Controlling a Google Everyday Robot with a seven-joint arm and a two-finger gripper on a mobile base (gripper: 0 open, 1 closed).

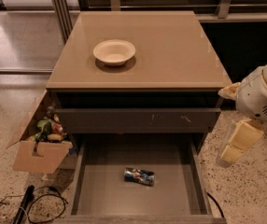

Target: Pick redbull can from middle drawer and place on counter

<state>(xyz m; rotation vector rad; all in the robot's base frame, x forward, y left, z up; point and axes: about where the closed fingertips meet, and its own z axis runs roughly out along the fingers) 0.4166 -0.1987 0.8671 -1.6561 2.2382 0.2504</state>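
One end effector (240,143) is mine to work with, and it hangs to the right of the cabinet, outside the open middle drawer (101,192) and carrying nothing; it is fully open. The can (139,176) lies on its side near the middle of the drawer floor, well apart from me. I judge the reach to be the step in hand: next I must swing left over the drawer, descend clear of the scratched drawer front (138,120) above, and close across the can's body. The tan surface (175,45) offers room beside the bowl (114,52).
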